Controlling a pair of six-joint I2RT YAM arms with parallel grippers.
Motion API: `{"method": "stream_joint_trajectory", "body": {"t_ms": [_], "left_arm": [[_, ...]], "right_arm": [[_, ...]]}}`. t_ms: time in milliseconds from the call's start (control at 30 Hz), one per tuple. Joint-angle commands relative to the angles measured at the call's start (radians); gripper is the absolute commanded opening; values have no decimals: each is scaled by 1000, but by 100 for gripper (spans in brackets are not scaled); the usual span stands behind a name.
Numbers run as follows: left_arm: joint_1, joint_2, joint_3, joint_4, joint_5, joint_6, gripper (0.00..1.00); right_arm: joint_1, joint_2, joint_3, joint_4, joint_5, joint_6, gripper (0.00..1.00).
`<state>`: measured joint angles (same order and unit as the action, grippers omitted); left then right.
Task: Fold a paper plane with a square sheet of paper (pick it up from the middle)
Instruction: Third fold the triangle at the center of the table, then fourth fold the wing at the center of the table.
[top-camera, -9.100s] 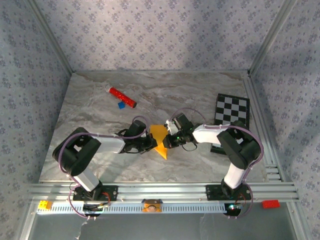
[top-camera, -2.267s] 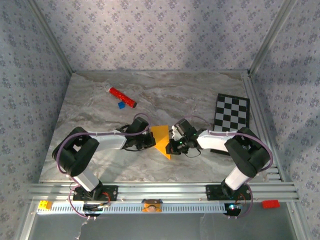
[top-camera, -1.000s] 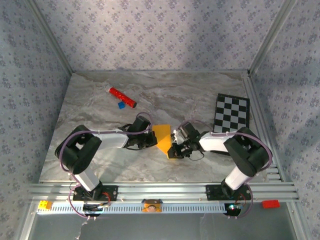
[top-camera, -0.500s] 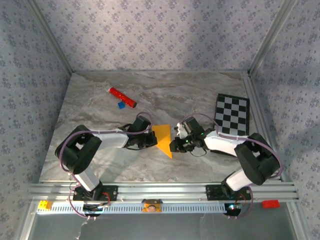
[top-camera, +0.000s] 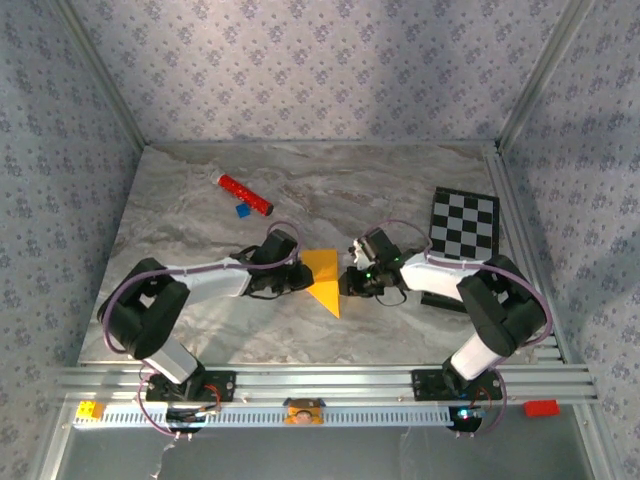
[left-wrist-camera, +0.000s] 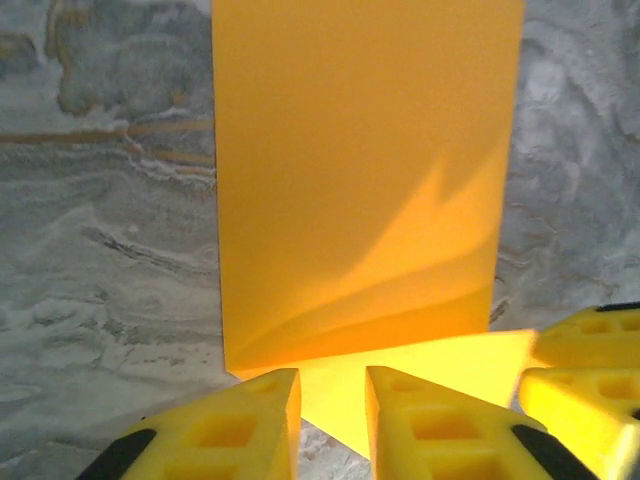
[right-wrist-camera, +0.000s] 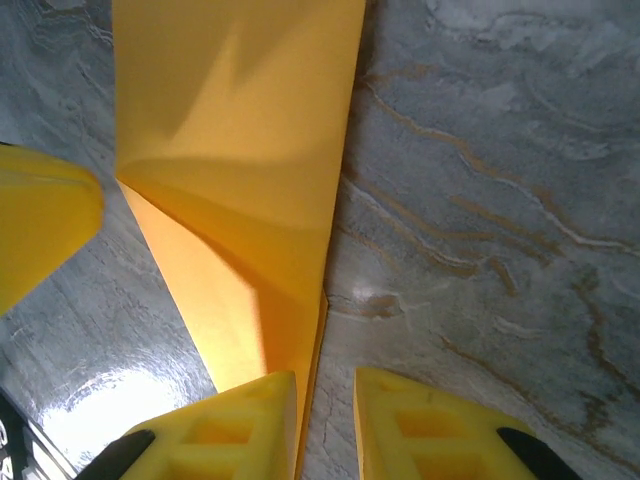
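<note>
On the marble table (top-camera: 180, 250), a red tube (top-camera: 245, 195) lies at about 11 o'clock from the centre, with a small blue block (top-camera: 242, 211) just beside it at its 6 o'clock side.

The left gripper (top-camera: 298, 282) lies low over the table at the 9 o'clock side of the sheet of paper (top-camera: 322, 272). In the left wrist view the left gripper (left-wrist-camera: 332, 385) has its two yellow fingers a little apart. A lower layer of the paper (left-wrist-camera: 360, 180) reaches into the narrow gap between them, and the gap looks wider than the paper, so nothing is pinched.

The orange-yellow paper lies flat near the middle of the table, folded into a shape with a straight top edge and a point toward 5 o'clock.

The right gripper (top-camera: 350, 285) sits at the paper's 3 o'clock side. In the right wrist view the right gripper (right-wrist-camera: 326, 385) also has its fingers slightly parted, and the paper's (right-wrist-camera: 240, 150) creased edge runs down beside the inner face of one finger.

A black-and-white checkered board (top-camera: 464, 225) lies at about 2 o'clock from the paper, well apart from it.
</note>
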<state>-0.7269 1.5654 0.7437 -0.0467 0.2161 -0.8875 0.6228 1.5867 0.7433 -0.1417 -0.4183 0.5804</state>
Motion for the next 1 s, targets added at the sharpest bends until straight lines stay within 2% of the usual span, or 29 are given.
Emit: {"method": "stream_joint_trajectory", "body": {"t_ms": [0, 200, 567, 967], "left_arm": [[2, -59, 0, -40, -44, 8, 28], [43, -98, -37, -30, -20, 2, 35], [97, -76, -60, 26, 74, -13, 38], [120, -38, -38, -8, 99, -9, 36]], "right_arm": [[-5, 14, 30, 4, -14, 18, 23], [7, -4, 25, 50, -40, 25, 24], [13, 31, 46, 80, -69, 24, 26], [3, 52, 61, 85, -109, -9, 11]]}}
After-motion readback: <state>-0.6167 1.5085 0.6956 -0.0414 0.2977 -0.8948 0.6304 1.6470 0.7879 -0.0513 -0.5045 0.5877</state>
